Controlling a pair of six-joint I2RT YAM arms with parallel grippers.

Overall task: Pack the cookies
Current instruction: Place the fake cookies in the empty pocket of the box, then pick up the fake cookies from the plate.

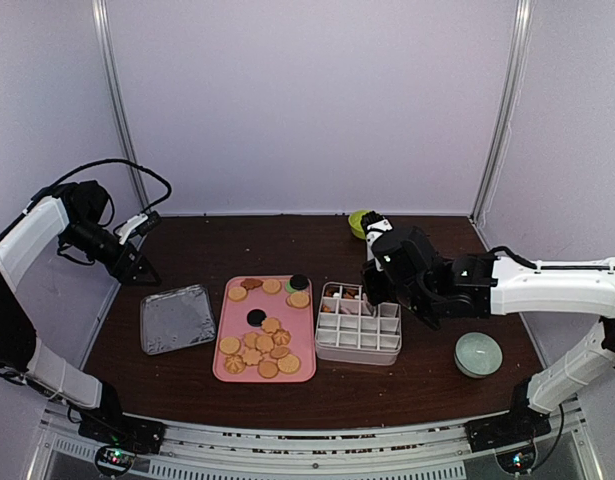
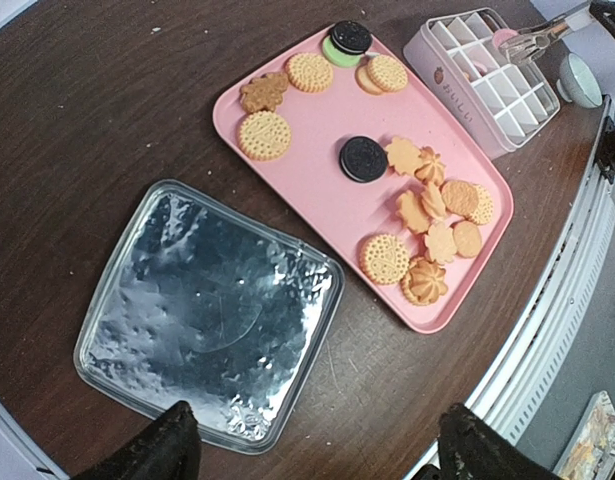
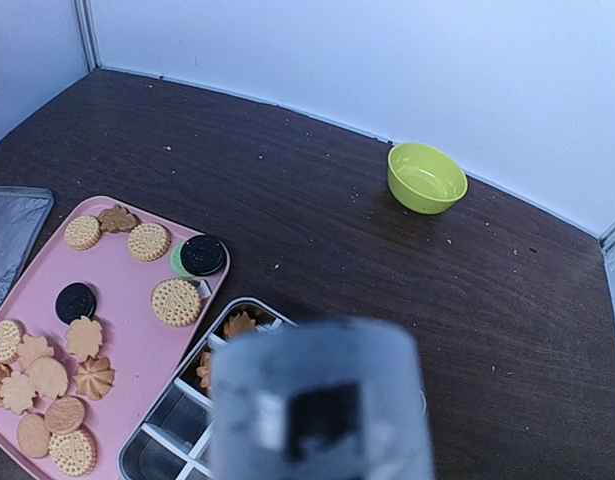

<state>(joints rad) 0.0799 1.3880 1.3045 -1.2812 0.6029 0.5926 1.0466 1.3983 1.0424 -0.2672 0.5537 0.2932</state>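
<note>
Several cookies, tan ones and two black ones, lie on a pink tray. To its right stands a white compartment box with a few cookies in its far cells. My right gripper is shut on metal tongs above the box's far end. The tong tips carry something pinkish. My left gripper hangs open and empty, high over the near edge of the foil tray.
A shiny foil tray lies left of the pink tray. A lime-green bowl sits at the back. A pale green round dish sits right of the box. White walls enclose three sides.
</note>
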